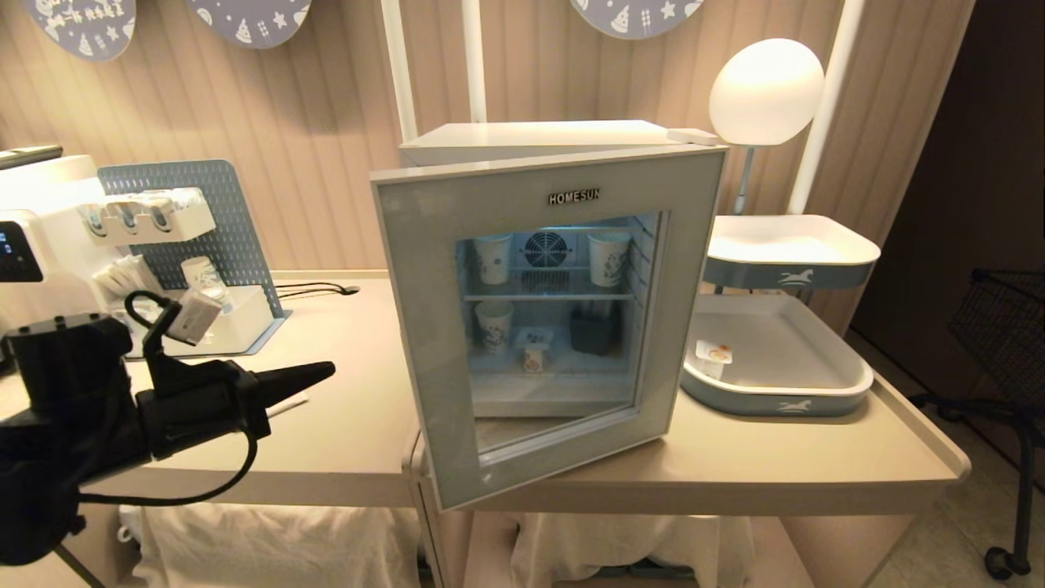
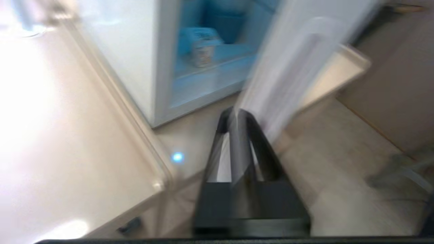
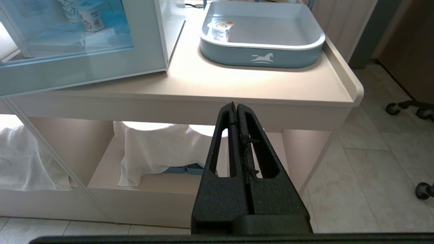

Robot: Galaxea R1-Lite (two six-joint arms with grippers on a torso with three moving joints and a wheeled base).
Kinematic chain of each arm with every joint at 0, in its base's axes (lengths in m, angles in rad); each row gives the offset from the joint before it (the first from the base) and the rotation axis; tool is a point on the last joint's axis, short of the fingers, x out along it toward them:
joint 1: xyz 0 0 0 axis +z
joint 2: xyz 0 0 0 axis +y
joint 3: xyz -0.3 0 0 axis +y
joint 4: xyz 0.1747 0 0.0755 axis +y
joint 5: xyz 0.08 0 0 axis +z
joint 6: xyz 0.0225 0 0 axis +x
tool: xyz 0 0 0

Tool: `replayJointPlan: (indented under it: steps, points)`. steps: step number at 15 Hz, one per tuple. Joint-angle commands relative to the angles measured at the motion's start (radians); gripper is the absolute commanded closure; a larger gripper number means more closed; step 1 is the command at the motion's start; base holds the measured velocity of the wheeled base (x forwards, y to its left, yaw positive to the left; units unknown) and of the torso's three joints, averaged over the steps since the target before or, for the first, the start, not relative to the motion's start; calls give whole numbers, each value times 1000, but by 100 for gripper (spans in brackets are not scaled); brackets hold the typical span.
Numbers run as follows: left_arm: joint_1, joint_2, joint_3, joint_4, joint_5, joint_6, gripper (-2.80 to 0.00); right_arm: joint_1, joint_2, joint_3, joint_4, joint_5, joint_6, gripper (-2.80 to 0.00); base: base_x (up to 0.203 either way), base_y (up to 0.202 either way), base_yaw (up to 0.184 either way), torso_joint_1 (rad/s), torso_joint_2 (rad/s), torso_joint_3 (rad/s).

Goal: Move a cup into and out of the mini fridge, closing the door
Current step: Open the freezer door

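The white mini fridge [image 1: 539, 139] stands on the counter, and its grey-blue glass door [image 1: 424, 327] is ajar, swung out toward me. A small foil-lidded cup [image 1: 535, 347] sits on the fridge's lower level, visible through the glass. The left wrist view catches that cup [image 2: 202, 51] through the gap beside the door [image 2: 295, 67]. A second such cup [image 1: 713, 355] stands in the lower tray [image 1: 775, 400]. My left gripper [image 1: 326, 371] is shut and empty, left of the door's free edge and apart from it. My right gripper [image 3: 236, 105] hangs shut and empty below the counter's front edge.
Taller paper cups [image 1: 608, 257] and a dark holder [image 1: 592, 331] share the fridge shelves. A coffee machine and a pegboard rack [image 1: 204, 237] crowd the counter's left. A globe lamp [image 1: 766, 90] and an upper tray [image 1: 788, 249] stand on the right. A black wire cart [image 1: 1008, 327] is beyond the counter's end.
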Motion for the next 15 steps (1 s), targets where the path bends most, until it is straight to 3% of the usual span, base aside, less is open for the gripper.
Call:
replayJointPlan:
  steps: [1, 4, 7, 9, 10, 12, 13, 15]
  points:
    - [-36, 81, -24, -6, 81, 0, 0, 0, 0, 0, 1, 0, -1, 0, 0, 0, 0, 0, 0, 0]
    - [-167, 214, -80, -13, 311, 7, 0, 0, 0, 0, 1, 0, -1, 0, 0, 0, 0, 0, 0, 0]
    - [-278, 243, -102, -11, 344, 4, 0, 0, 0, 0, 1, 0, -1, 0, 0, 0, 0, 0, 0, 0]
    - [-317, 209, -84, -2, 328, -15, 0, 0, 0, 0, 1, 0, -1, 0, 0, 0, 0, 0, 0, 0]
    - [-325, 182, -64, 4, 284, -36, 0, 0, 0, 0, 1, 0, -1, 0, 0, 0, 0, 0, 0, 0]
    - [-327, 119, -35, 28, 124, -57, 0, 0, 0, 0, 1, 0, -1, 0, 0, 0, 0, 0, 0, 0]
    - [-328, 86, -26, 53, 80, -60, 0, 0, 0, 0, 1, 0, -1, 0, 0, 0, 0, 0, 0, 0]
    - [-370, 32, -25, 112, 52, -62, 0, 0, 0, 0, 1, 0, -1, 0, 0, 0, 0, 0, 0, 0]
